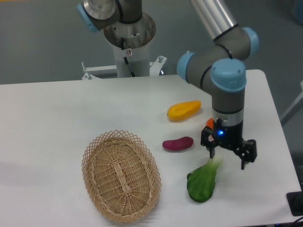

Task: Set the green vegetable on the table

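The green vegetable point(201, 183) lies flat on the white table point(57, 118) at the front right. Its dark leaf points toward the front edge and its pale stalk points up toward the gripper. My gripper point(228, 161) hangs at a tilt just behind and to the right of the stalk. Its jaws stand wide apart with nothing between them. The left finger point(212, 152) is right by the stalk's tip; I cannot tell if it touches.
An oval wicker basket point(120, 175) sits at the front centre-left. A purple eggplant piece point(178, 143) and a yellow mango piece point(183, 110) lie left of the gripper. A small orange item point(209, 123) peeks out behind the wrist. The table's right edge is close by.
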